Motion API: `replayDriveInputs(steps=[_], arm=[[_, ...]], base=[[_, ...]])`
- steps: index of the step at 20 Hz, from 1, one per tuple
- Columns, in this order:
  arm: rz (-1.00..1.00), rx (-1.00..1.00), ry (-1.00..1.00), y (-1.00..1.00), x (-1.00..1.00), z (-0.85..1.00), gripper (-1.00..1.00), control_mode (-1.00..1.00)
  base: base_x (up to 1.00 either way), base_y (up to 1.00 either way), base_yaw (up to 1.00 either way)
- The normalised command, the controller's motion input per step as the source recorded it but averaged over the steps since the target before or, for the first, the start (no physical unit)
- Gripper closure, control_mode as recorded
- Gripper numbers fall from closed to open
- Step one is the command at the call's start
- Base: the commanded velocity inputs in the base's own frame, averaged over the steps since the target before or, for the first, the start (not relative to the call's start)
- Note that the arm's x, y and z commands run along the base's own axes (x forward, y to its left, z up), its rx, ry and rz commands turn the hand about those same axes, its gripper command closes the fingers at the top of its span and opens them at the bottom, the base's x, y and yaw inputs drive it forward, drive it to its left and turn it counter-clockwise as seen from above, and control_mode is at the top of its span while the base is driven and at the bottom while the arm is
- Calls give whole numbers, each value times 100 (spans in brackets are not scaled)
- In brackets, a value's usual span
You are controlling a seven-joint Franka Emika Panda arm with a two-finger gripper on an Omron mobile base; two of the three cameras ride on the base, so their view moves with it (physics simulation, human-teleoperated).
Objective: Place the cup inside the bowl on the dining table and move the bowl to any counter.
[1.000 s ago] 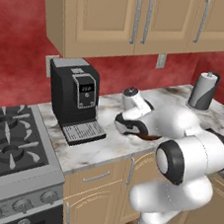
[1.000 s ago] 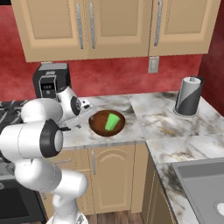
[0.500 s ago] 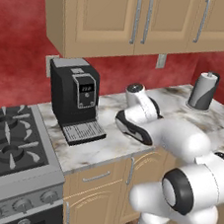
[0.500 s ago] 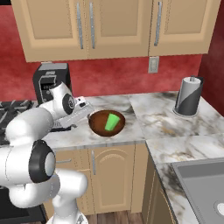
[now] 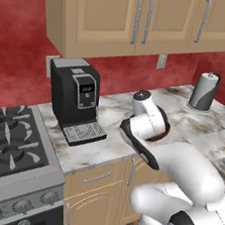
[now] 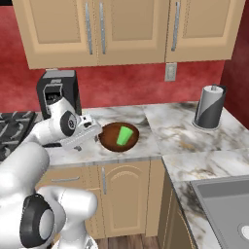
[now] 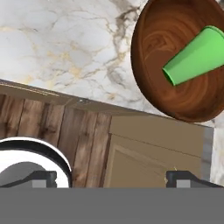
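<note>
One green cup (image 6: 124, 135) lies tipped on its side inside the brown bowl (image 6: 110, 141), and the bowl sits on the marble counter (image 6: 170, 127) near its front edge, above the light wood cabinet doors (image 6: 125, 194). I judge that both parts of the task look finished: the cup is in the bowl and the bowl is on a counter, which I call my table here.

My gripper (image 6: 87, 134) is just beside the bowl, on its left in the right base view, and it is not touching it. My jaws stand wide apart and hold nothing. In the hand view the bowl (image 7: 151, 65) is up and to the right of my fingertips (image 7: 43, 177), and the cup (image 7: 197, 56) points its long axis slanting across the bowl, open mouth toward the upper right.

Around us, the black coffee machine (image 5: 75, 97) stands behind and to the left, with the stove (image 5: 6, 144) further left. The paper towel roll (image 6: 210, 107) is well apart on the right, and the sink (image 6: 228, 204) is in the near right corner. If I pull back, I think only the bowl rim and the coffee machine are close enough to mind.
</note>
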Motion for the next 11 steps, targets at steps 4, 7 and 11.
replayDriveInputs(steps=[4, 7, 11], arm=[[-16, 0, 0, -34, -54, 19, -100, -100], [-20, 0, 0, -42, -50, 20, -100, -100], [-22, 2, 0, -40, -52, 17, -100, -100]], base=[[0, 0, 0], [0, 0, 0], [0, 0, 0]])
